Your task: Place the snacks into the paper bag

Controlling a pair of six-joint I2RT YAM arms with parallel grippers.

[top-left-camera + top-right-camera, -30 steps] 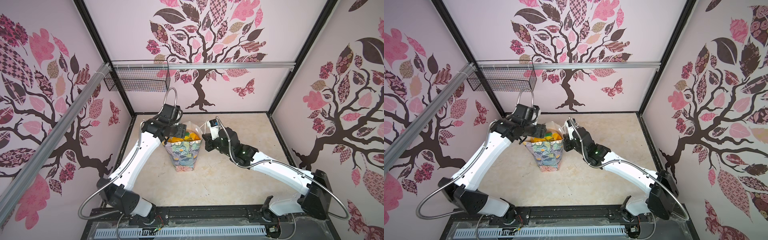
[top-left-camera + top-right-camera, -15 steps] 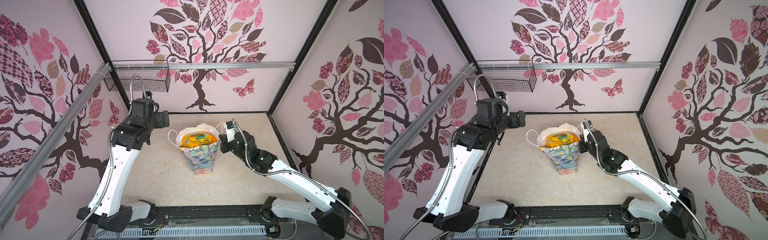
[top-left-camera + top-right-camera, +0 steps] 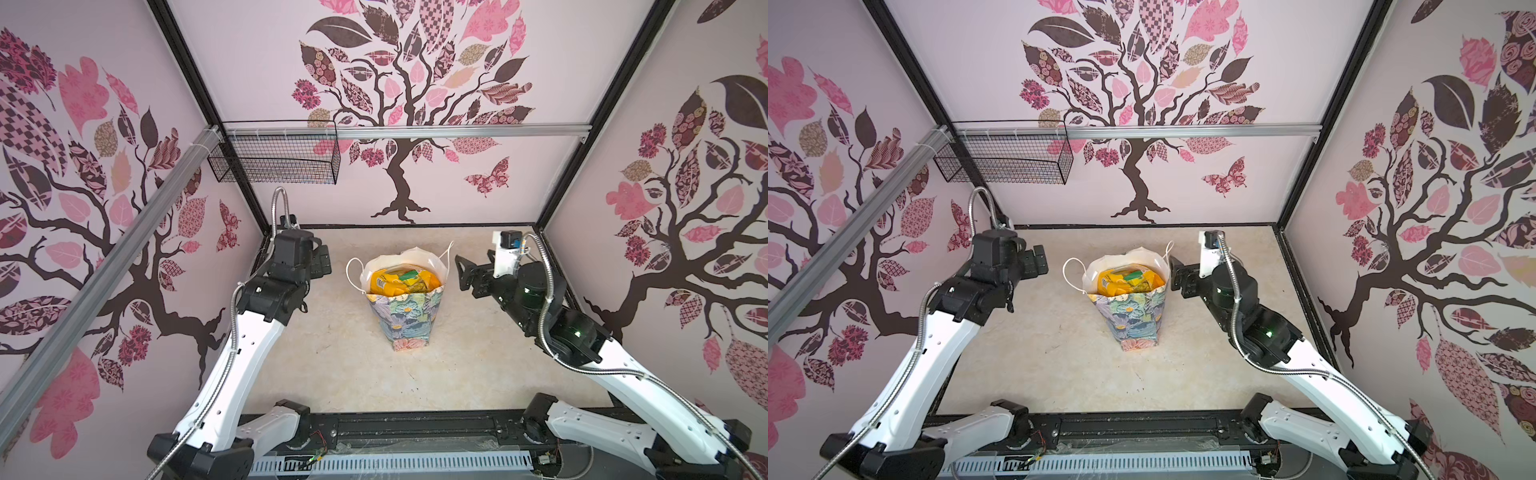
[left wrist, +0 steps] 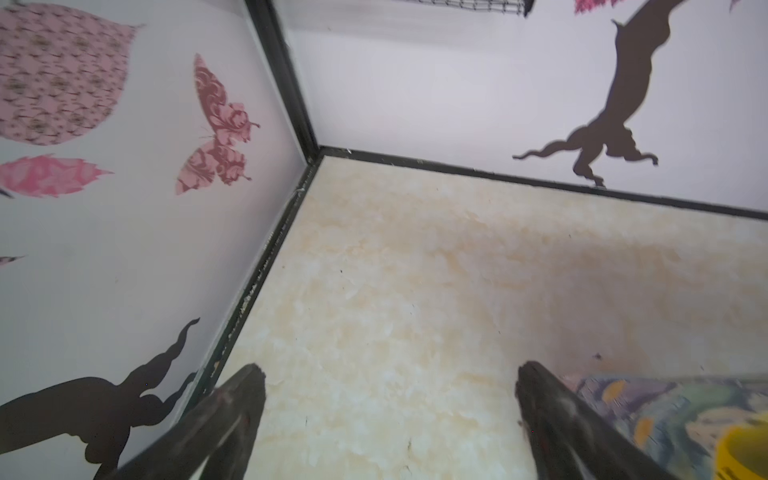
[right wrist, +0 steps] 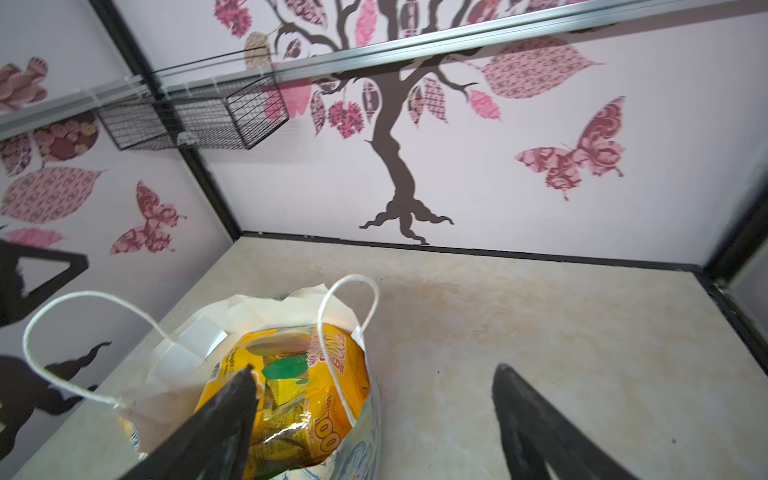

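Note:
The floral paper bag [image 3: 402,322] [image 3: 1136,322] stands upright mid-floor, with its white cord handles splayed to either side. Yellow and green snacks [image 3: 401,280] [image 3: 1127,280] fill it to the rim. The right wrist view looks down on these snacks [image 5: 299,395] inside the bag [image 5: 195,345]. My left gripper [image 3: 322,262] [image 3: 1036,262] [image 4: 388,374] hangs open and empty left of the bag, whose floral side [image 4: 665,411] shows beside one finger. Just right of the bag's rim my right gripper [image 3: 459,272] [image 3: 1173,272] [image 5: 374,370] is open, holding nothing.
A black wire basket [image 3: 274,160] [image 3: 1005,160] [image 5: 195,120] hangs on the aluminium rail [image 3: 457,132] at the back left. Patterned walls close in the beige floor [image 3: 332,353] on three sides. The arms' bases sit along the front edge.
The left gripper has pulled back from the bag's mouth to the left. The right gripper, shut at the bag's right rim, has opened and drawn away to the right. The bag shifted slightly right.

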